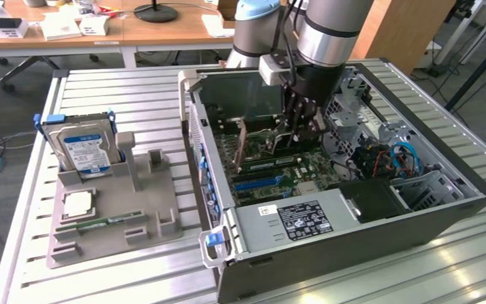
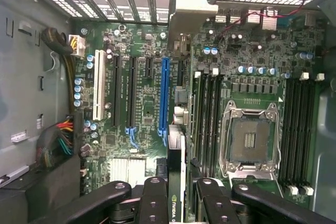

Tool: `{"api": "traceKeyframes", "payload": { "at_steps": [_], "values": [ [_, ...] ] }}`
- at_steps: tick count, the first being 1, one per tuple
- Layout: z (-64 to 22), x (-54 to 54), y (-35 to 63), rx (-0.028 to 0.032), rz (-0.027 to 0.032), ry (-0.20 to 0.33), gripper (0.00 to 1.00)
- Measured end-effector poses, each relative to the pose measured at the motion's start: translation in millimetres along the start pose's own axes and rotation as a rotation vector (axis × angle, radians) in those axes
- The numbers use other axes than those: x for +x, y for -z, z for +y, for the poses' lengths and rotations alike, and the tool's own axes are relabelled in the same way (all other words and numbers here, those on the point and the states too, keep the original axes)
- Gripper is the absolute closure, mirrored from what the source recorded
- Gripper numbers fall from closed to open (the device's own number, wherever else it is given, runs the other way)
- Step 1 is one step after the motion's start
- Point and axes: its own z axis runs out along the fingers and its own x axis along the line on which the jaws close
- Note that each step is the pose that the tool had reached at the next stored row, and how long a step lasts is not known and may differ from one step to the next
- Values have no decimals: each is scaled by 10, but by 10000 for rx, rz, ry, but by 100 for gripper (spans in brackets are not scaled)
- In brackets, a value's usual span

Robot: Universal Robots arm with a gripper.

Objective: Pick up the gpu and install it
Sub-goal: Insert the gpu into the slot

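My gripper (image 1: 300, 132) reaches down into the open computer case (image 1: 344, 253), over the motherboard (image 1: 311, 171). It is shut on the gpu (image 1: 248, 144), a black card held on edge just above the board. In the wrist view the gpu (image 2: 176, 174) shows edge-on between the black fingers (image 2: 155, 198) of the gripper (image 2: 177, 195), black edge with a green logo facing the camera. The card hangs close beside the long blue slot (image 2: 164, 98), its metal bracket (image 2: 191, 9) toward the case's slotted rear wall. Whether it touches a slot I cannot tell.
A grey parts holder (image 1: 146, 215) stands at the exterior view's left, carrying an upright silver hard drive (image 1: 78, 149), a processor chip (image 1: 76, 204) and a green memory stick (image 1: 101, 224). Case walls, a drive cage (image 1: 424, 183) and cables (image 2: 60, 140) surround the board.
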Motion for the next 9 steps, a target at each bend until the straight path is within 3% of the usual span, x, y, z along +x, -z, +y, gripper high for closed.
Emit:
{"api": "traceKeyframes", "payload": {
  "at_steps": [9],
  "values": [
    [3,1,-70,-5,10,270,74]
  ]
}}
